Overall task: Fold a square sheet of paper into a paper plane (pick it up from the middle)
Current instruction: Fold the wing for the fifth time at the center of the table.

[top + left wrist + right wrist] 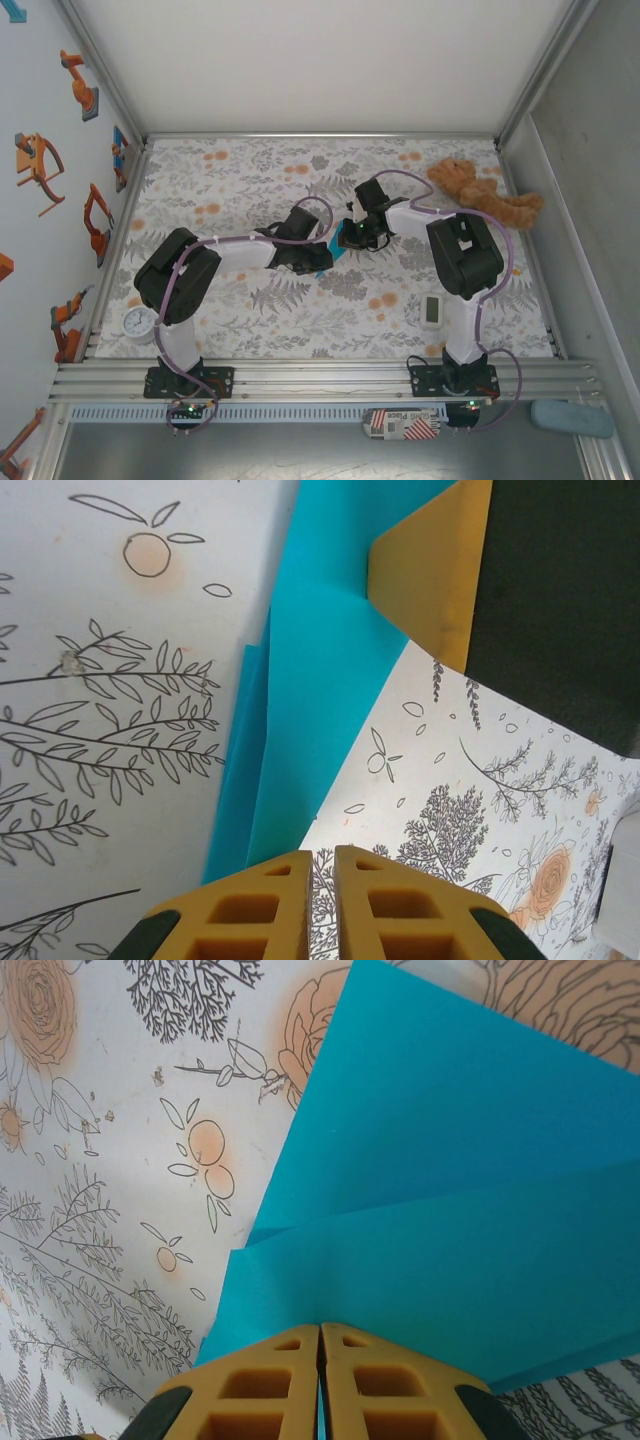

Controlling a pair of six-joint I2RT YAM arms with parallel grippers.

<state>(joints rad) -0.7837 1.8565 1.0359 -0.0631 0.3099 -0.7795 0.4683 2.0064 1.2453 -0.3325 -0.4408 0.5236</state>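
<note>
The sheet of paper (327, 260) lies near the middle of the flowered tablecloth (240, 180), between the two arms. It is already partly folded, with flaps overlapping along slanted creases. The right gripper (320, 1360) has its fingers pressed together on the near edge of the paper (470, 1210), and a sliver of blue shows between them, so it seems to be pinching a layer. The left gripper (323, 880) has its fingers drawn narrow with only a slit between them. The tip of the paper (320, 700) runs in beside one finger, and I cannot tell whether it is caught. The step looks like setting or sharpening a fold. To do it well, one side should hold the paper firmly as an anchor while the other moves slowly along the crease, keeping the layers lined up edge to edge. The paper is thin and will probably slide on the cloth or buckle if both grippers pull at once. Light downward pressure and short strokes suit it better than tugging, and the edges should be aligned before any pressing.
</note>
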